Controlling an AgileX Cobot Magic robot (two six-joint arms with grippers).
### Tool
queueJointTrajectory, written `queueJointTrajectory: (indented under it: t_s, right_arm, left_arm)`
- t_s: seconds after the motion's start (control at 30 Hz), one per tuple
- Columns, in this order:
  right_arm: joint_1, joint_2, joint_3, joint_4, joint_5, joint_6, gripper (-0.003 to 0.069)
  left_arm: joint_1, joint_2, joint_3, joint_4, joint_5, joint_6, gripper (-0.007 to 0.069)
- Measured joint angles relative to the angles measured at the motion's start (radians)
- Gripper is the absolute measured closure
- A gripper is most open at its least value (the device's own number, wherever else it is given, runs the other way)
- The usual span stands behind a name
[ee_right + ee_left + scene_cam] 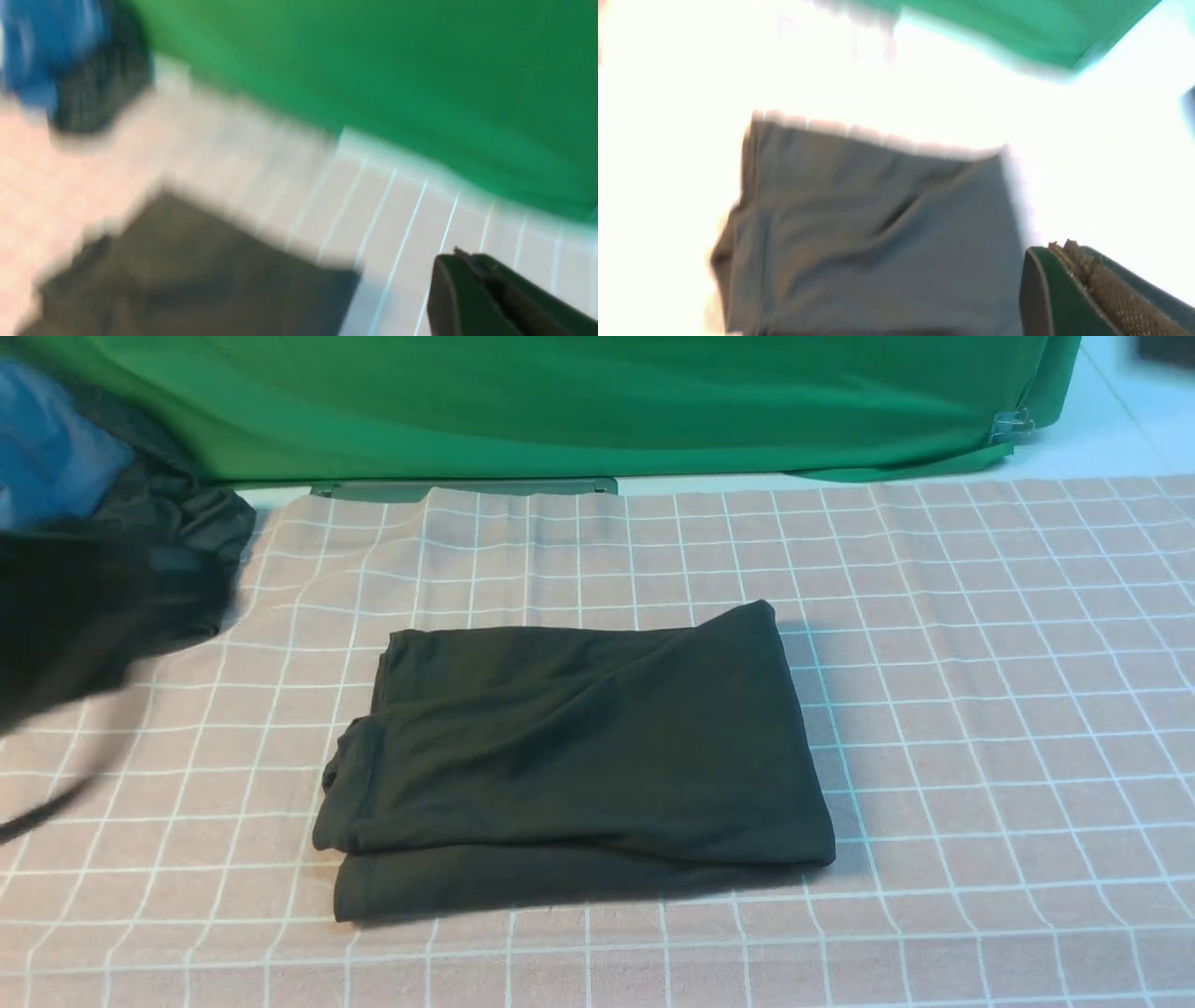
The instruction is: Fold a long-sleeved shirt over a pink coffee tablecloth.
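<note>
The long-sleeved shirt (579, 756) lies folded into a thick black rectangle in the middle of the pink coffee tablecloth (980, 709); its print is hidden. My left arm (84, 616) is a dark blur at the left edge, apart from the shirt. In the left wrist view my left gripper (1059, 248) is shut with nothing between its pads, and the shirt (878, 233) lies beyond its tip. My right gripper (460, 256) is out of the front view. It is shut on nothing above the checked cloth (411, 210), beside the shirt's corner (187, 270).
A green backdrop cloth (560, 401) hangs along the far edge, held by a clip (1011, 425) at the right. A dark grey garment (187, 513) with a blue cloth (47, 448) is heaped at the far left corner.
</note>
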Motion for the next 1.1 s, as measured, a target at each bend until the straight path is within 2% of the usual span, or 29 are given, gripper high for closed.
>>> queueJointTrajectory:
  t_s: [0.13, 0.17, 0.3, 0.47, 0.63, 1.1]
  right_arm:
    - [0.000, -0.267, 0.230, -0.001, -0.267, -0.001, 0.0624]
    - [0.000, -0.277, 0.240, -0.001, -0.267, -0.001, 0.0624]
    - [0.000, -0.487, 0.479, -0.001, -0.468, -0.001, 0.0624]
    - [0.000, -0.630, 0.643, -0.001, -0.665, -0.001, 0.0624]
    - [0.000, -0.691, 0.668, -0.001, -0.725, 0.001, 0.0620]
    - [0.000, -0.693, 0.674, -0.001, -0.725, 0.001, 0.0544]
  left_arm:
    - [0.000, -0.250, 0.048, 0.066, 0.014, -0.012, 0.0611]
    - [0.000, -0.259, 0.051, 0.066, 0.015, -0.014, 0.0611]
    - [0.000, -0.434, 0.141, 0.082, 0.051, -0.040, 0.0611]
    - [0.000, -0.559, 0.241, 0.094, 0.070, -0.050, 0.0611]
    - [0.000, -0.594, 0.306, 0.094, 0.073, -0.076, 0.0611]
    - [0.000, -0.594, 0.320, 0.099, 0.073, -0.079, 0.0611]
